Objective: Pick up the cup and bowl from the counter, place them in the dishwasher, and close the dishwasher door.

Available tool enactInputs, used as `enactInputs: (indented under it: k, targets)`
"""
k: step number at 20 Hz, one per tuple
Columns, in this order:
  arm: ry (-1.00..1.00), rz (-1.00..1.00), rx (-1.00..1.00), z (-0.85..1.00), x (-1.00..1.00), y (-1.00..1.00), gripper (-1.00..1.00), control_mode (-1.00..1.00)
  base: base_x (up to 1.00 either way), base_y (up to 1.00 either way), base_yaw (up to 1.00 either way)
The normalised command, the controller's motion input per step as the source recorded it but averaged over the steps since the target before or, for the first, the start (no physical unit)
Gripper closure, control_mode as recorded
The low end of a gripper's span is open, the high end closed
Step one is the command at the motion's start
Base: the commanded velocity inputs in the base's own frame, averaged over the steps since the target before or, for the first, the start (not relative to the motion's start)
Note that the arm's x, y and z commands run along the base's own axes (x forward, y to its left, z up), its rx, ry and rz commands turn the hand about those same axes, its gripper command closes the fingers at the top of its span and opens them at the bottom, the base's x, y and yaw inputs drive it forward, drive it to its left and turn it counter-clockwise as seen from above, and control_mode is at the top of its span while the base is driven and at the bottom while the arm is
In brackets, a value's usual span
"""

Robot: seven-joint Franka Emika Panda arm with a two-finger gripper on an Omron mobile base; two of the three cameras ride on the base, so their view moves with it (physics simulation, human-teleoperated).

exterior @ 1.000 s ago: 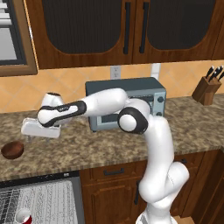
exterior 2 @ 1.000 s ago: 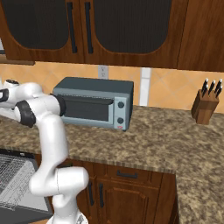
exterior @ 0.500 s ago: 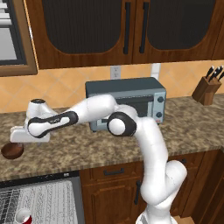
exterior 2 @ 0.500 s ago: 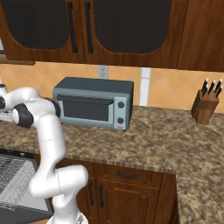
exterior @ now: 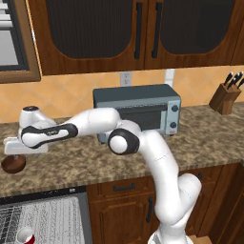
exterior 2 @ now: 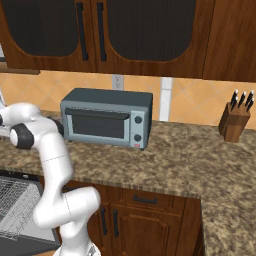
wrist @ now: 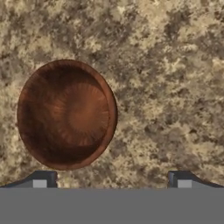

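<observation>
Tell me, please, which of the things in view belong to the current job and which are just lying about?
Belong to the job:
bowl
cup
dishwasher
counter

Just lying about:
toaster oven
knife block

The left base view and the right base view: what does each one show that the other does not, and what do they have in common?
The left base view alone shows the bowl at the left end of the counter, with the open gripper hanging just above it, and the cup lying in the dishwasher rack.

The right base view alone shows more of the counter's right part, running toward the camera, and the tall cabinet panel above the knife block.

Both show the toaster oven, the knife block, the counter, the dark upper cabinets, the wall outlet and the dishwasher rack.
</observation>
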Motion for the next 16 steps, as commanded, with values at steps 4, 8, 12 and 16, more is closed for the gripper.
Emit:
enactInputs:
  k: [4, 8, 12, 16]
  targets:
    - [0.0, 0.0, 0.0, -0.39, 0.0, 0.0, -1.0, -1.0, 0.0, 0.0, 0.0]
    - [0.0, 0.0, 0.0, -0.41, 0.01, 0.06, -1.0, -1.0, 0.0, 0.0, 0.0]
    - [0.0, 0.0, -0.01, -0.35, 0.04, 0.13, -1.0, -1.0, 0.0, 0.0, 0.0]
    - [0.0, 0.0, -0.02, -0.14, 0.22, 0.12, -1.0, -1.0, 0.0, 0.0, 0.0]
